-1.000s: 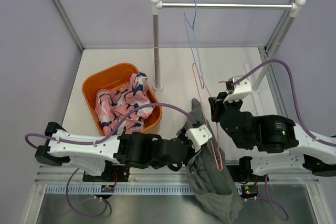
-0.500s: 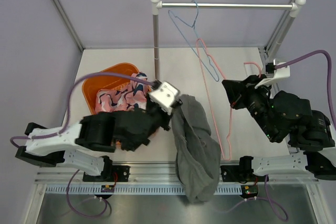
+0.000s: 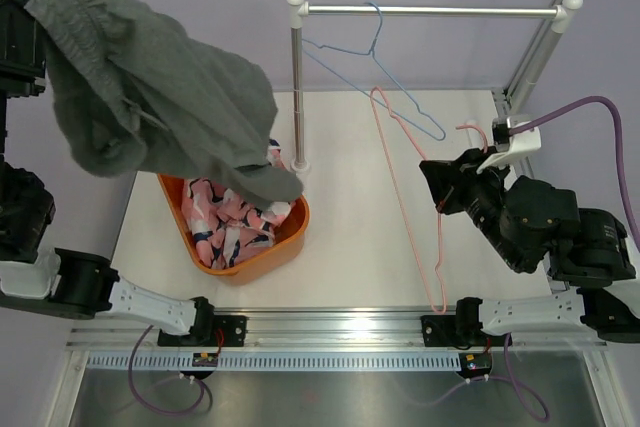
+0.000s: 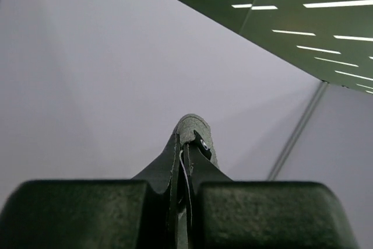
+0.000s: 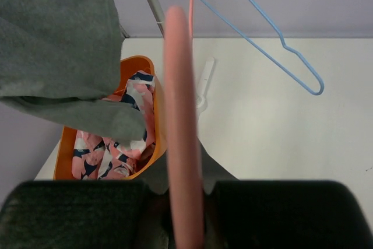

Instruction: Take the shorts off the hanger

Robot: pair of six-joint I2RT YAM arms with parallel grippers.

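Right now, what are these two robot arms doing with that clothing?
They are taking shorts off a hanger. The left gripper is shut on the grey shorts and holds them high over the orange basket, which has patterned clothes in it. The right gripper is shut on the pink hanger, which is bare, so the shorts are already off it.

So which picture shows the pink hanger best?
The top external view. It shows almost the whole pink hanger, held by the right gripper, free of the gray shorts. The right wrist view shows only a blurry pink strip up close. The left wrist view shows none of it, just the left gripper pinching the shorts.
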